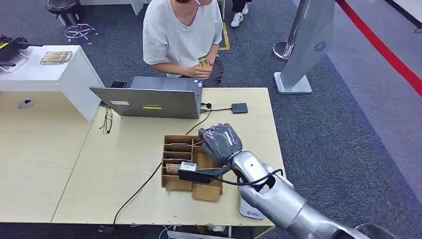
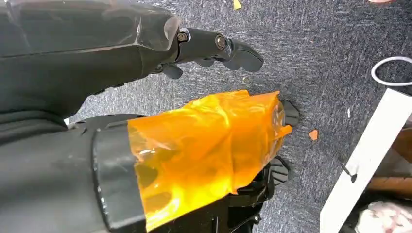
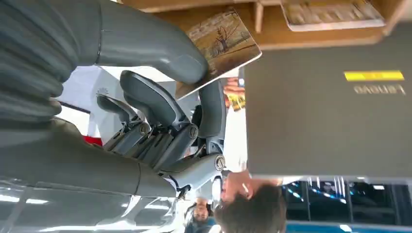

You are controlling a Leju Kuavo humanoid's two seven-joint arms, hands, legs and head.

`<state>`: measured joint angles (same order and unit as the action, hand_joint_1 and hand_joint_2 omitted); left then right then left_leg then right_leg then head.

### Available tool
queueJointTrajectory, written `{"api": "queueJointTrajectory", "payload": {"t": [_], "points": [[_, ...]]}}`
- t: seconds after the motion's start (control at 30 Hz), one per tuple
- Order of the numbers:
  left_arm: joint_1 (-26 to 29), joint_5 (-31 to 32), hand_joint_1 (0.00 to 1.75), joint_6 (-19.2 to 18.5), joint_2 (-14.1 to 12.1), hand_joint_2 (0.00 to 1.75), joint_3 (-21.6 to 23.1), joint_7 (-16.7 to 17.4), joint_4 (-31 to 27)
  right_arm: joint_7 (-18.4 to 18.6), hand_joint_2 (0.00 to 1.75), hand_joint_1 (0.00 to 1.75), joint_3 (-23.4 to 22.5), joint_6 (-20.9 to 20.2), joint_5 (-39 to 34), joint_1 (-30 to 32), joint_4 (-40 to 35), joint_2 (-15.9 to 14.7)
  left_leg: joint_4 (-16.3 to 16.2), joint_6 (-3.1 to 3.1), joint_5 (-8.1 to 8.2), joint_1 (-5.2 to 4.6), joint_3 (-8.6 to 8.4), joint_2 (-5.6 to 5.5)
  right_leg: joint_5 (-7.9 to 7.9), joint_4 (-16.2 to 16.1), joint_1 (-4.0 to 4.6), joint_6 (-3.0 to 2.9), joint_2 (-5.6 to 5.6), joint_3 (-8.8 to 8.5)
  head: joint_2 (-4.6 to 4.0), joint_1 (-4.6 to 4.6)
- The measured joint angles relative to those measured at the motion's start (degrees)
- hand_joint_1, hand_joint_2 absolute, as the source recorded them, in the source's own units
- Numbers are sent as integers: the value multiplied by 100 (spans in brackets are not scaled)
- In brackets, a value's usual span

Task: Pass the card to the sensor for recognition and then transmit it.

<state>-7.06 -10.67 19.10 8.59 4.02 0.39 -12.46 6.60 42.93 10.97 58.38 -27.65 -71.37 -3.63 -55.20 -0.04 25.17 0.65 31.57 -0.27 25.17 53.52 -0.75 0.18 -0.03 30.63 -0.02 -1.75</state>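
Note:
My right hand (image 1: 220, 142) hovers over the back right of a cardboard divider box (image 1: 171, 183) on the table. In the right wrist view its thumb (image 3: 160, 46) and a finger pinch a card (image 3: 224, 40) printed with a tree picture, right at the box's cardboard edge (image 3: 272, 30). A small dark square sensor (image 1: 239, 108) lies on the table behind the box, with a cable running from it. My left hand (image 2: 209, 136), wrapped in orange tape, hangs over grey carpet with its fingers apart and nothing in them.
An open grey laptop (image 1: 149, 102) stands behind the box, and glasses (image 1: 107, 121) lie to its left. A person (image 1: 181, 30) sits behind the table holding another card (image 1: 203, 61). Black cables (image 1: 144, 184) cross the tabletop. A white pedestal (image 1: 308, 40) stands at the back right.

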Motion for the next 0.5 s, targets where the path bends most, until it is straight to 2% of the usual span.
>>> {"api": "queueJointTrajectory", "payload": {"t": [0.5], "points": [[59,-33,0,9,-2,0,-120,-88,0,-77,175,173,-214,216,-166,-6,-938,-20,0,0,0,0,0,1,0,0,0,0,2,3,0,2]]}}
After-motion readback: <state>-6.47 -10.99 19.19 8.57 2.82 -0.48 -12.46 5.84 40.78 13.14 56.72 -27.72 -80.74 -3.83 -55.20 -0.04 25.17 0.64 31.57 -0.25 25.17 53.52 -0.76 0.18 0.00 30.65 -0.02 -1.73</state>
